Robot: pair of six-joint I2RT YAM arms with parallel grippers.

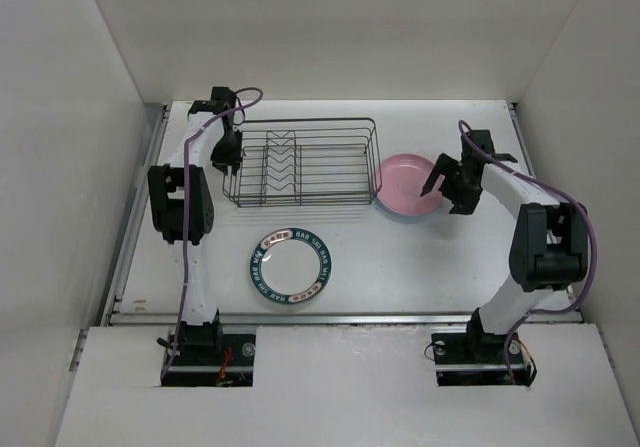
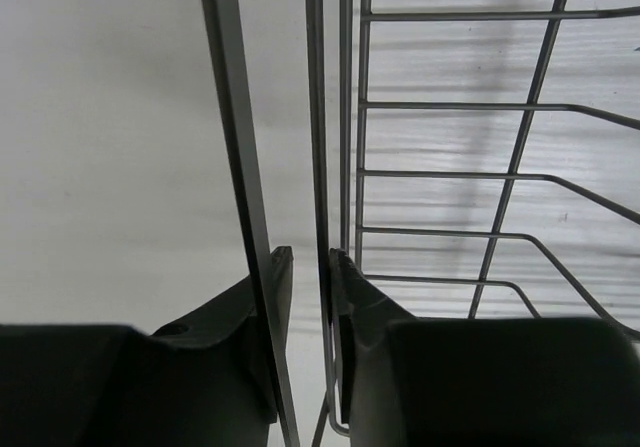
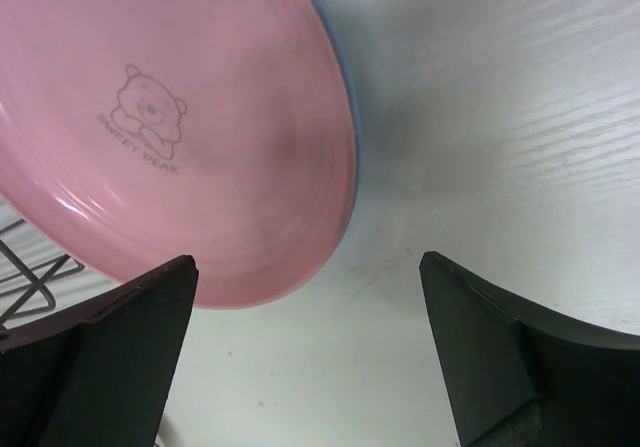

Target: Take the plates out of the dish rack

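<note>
Over at the far left end of the dish rack (image 1: 310,120), the left gripper (image 2: 310,267) is reaching down with its jaws drawn nearly together around one of the rack's end wires. Whether they are pinching that wire or only bracketing it, I cannot tell. Moving along, the rack is sitting at the back of the table (image 1: 420,267). As far as I am seeing, only bare prongs are standing up inside it, with no plate showing between them. Out in front, the teal-lettered plate (image 1: 292,267) is lying flat on the table, apart from the rack. Further right, the pink plate (image 1: 405,182) is resting on top of a blue plate (image 1: 395,214), the pair lying just beside the rack's right end. Above their right edge the right gripper (image 1: 448,189) is hovering with its jaws standing wide apart, holding nothing. I am judging the unloading to be all but finished: three plates are lying out on the table, and nothing is looking left in the rack.
</note>
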